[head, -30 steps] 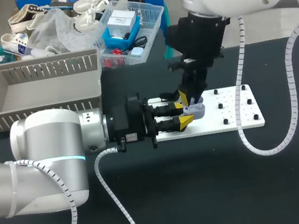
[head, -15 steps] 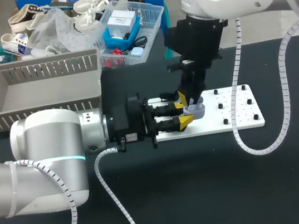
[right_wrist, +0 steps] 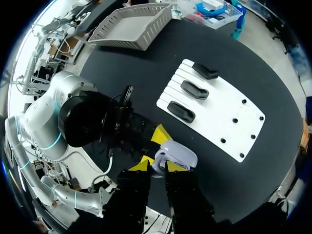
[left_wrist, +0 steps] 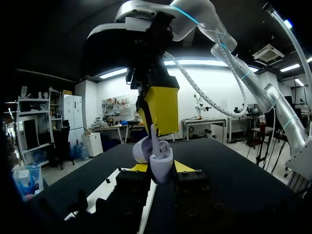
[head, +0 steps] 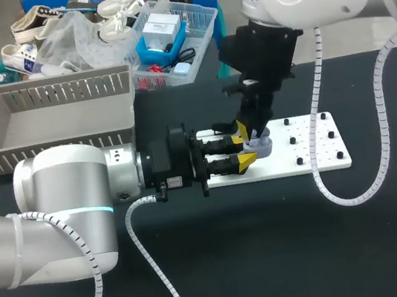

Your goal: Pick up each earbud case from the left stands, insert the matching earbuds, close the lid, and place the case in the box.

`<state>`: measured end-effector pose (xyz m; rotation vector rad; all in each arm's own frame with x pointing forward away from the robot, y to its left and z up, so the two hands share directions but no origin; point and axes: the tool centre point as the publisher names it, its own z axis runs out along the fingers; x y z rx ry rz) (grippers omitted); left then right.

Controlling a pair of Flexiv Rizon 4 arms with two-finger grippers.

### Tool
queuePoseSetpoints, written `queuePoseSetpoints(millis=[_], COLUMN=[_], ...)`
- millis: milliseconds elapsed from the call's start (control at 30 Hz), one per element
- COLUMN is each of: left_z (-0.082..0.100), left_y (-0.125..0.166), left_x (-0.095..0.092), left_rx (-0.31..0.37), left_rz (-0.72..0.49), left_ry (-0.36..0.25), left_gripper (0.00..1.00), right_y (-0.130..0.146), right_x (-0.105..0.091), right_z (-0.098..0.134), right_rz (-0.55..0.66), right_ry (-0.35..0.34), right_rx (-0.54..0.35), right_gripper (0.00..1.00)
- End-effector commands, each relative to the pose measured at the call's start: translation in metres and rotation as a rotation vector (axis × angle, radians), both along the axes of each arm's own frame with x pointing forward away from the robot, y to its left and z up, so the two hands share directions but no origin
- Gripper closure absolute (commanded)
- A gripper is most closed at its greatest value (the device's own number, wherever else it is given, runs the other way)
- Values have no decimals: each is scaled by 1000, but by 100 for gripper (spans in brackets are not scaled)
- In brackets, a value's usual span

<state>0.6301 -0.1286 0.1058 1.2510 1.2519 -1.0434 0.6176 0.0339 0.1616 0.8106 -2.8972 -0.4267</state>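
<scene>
- Right now the lavender case (left_wrist: 161,165) is sitting lid-open and upright above the table's middle, just off the near edge of the white board (right_wrist: 229,112).
- Its lid is hanging back away from the left arm, and the open well is facing up.
- The left gripper (head: 243,150) is clamping the case from two sides, its yellow tips pressing the lower shell and holding it level.
- A white earbud (left_wrist: 163,147) is standing in the mouth of the case, its stem running up toward the right arm's yellow tips.
- The right gripper (right_wrist: 157,166) is hanging straight over the case with its claw narrow, seemingly pinching that earbud.
- Judging by this, the earbud-inserting step is under way; the lid is not yet closed.
- Whether the other earbud is already seated, I cannot tell.
- Next, the move is calling for a short straight push down until the bud is seating, then a release and a clear lift away.
- After that, the lid is needing a press shut while the left arm is bracing the case.
- On the board, three black stands (right_wrist: 194,89) are lying bare, with small black pegs (right_wrist: 234,120) at the far end.
- The grey box (head: 55,88) is waiting well apart, at the table's far left.
</scene>
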Motion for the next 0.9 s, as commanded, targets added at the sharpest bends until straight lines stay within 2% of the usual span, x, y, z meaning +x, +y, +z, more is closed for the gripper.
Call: queuePoseSetpoints(millis=[33, 900], left_z=[0, 0], left_y=[-1, -1], left_x=[-1, -1], left_rx=[-1, -1], left_rz=[5, 5], left_ry=[-2, -2], left_gripper=[100, 100], right_y=[-3, -2], right_x=[-5, -2], right_z=[-1, -4], right_rz=[-6, -16], right_ry=[-9, -23], right_rx=[2, 11], right_gripper=[100, 100])
